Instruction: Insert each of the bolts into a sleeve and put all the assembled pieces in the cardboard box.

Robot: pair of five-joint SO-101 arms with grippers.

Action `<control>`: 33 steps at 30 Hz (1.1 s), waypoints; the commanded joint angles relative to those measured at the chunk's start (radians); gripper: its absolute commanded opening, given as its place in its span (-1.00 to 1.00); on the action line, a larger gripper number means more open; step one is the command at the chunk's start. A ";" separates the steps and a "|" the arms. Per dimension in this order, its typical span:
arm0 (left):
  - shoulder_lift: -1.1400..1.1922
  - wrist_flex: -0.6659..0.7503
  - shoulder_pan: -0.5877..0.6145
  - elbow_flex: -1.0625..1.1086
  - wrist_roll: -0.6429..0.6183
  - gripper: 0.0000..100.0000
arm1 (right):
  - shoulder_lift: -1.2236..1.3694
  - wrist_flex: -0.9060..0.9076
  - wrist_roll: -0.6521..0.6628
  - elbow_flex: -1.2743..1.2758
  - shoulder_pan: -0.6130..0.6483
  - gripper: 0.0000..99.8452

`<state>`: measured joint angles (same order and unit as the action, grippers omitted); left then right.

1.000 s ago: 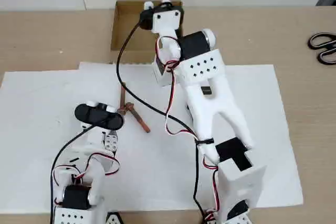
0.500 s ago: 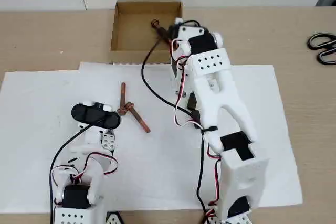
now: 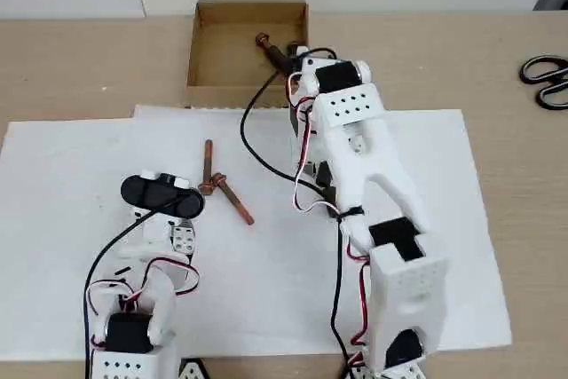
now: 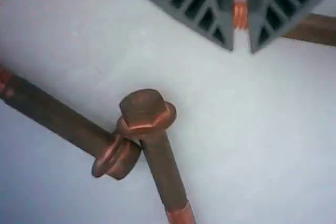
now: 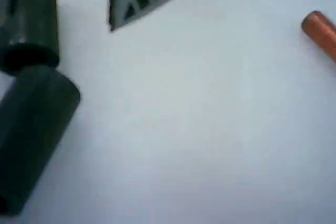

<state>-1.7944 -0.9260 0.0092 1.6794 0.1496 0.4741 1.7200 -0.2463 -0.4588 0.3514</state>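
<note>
A shallow brown cardboard box (image 3: 226, 46) sits at the far edge of the tan wooden table (image 3: 89, 59), just beyond the far edge of a white paper sheet (image 3: 80, 184). Inside it, beside its right wall, lies one rusty-brown bolt pushed into a dark sleeve (image 3: 275, 52). The white right arm (image 3: 355, 130) stretches over the sheet's middle toward the box. The right gripper (image 5: 123, 11) is apart. Near it, two dark cylindrical sleeves (image 5: 31, 129) lie close together on the sheet. Left of the sheet's middle, two copper-brown hex-head bolts (image 4: 147, 124) lie with their heads overlapping. The left gripper (image 4: 240, 45) hovers just beside them, its pincer nearly together with a thin slit, clamping nothing. Black-handled scissors (image 3: 546, 77) rest at the table's right edge.
</note>
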 commanded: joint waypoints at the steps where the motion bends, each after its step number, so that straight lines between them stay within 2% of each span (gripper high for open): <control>1: -0.009 0.005 -0.002 -0.004 0.008 -0.99 | 0.035 -0.018 -0.012 -0.003 -0.012 -0.76; 33: -0.009 0.005 0.000 -0.004 0.008 -0.99 | 0.186 -0.199 -0.025 -0.003 -0.068 -0.77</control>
<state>-1.7944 -0.9260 0.0092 1.6794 0.1496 0.6567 1.5604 -0.2693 -0.4572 0.2992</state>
